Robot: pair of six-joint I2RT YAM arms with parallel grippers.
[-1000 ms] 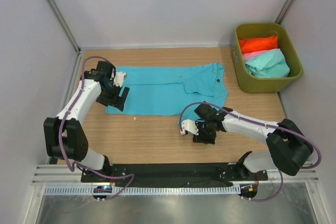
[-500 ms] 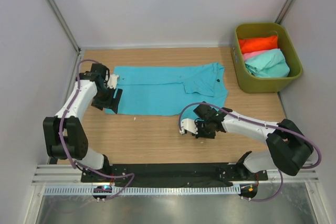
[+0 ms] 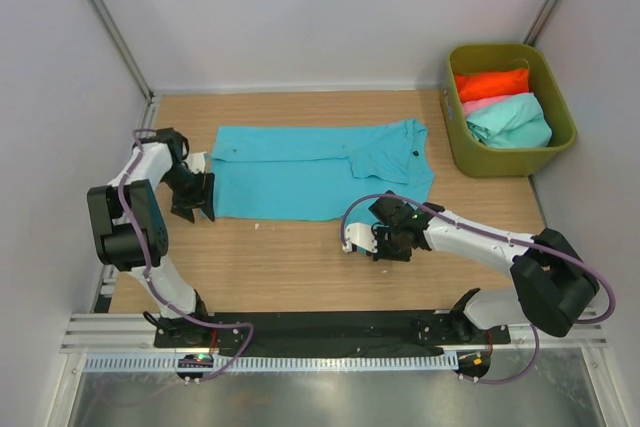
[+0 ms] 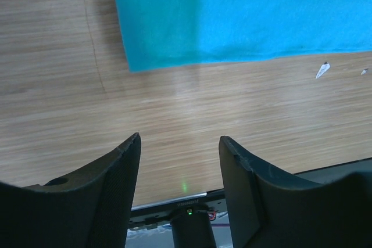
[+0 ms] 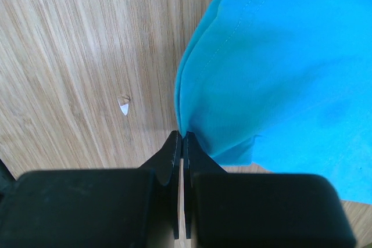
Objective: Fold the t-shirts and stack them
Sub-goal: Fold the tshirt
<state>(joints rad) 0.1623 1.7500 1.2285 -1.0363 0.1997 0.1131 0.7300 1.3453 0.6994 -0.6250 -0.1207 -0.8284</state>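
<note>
— Wood-grain worktop (image 3: 300, 267) with pale walls round it. Where is the turquoise shirt (image 3: 300, 172)?

— Flat on the worktop, its long side running left to right. Cloth is folded over on its right half.

— And the other shirts?

— Off to the right of the turquoise shirt, in the olive bin (image 3: 455, 142). The orange-red shirt (image 3: 490, 83) is at the back, the pink shirt (image 3: 478, 104) next and the mint-green shirt (image 3: 510, 119) nearest.

— Left claw (image 4: 180, 140)?

— Just off the turquoise shirt's near left corner, spread wide, with bare wood showing between its fingers.

— Right claw (image 5: 182, 136)?

— At the turquoise shirt's near edge, toward its right end. Its fingers are pressed together with the tips against a fold of hem. I cannot tell whether any cloth is caught.
</note>
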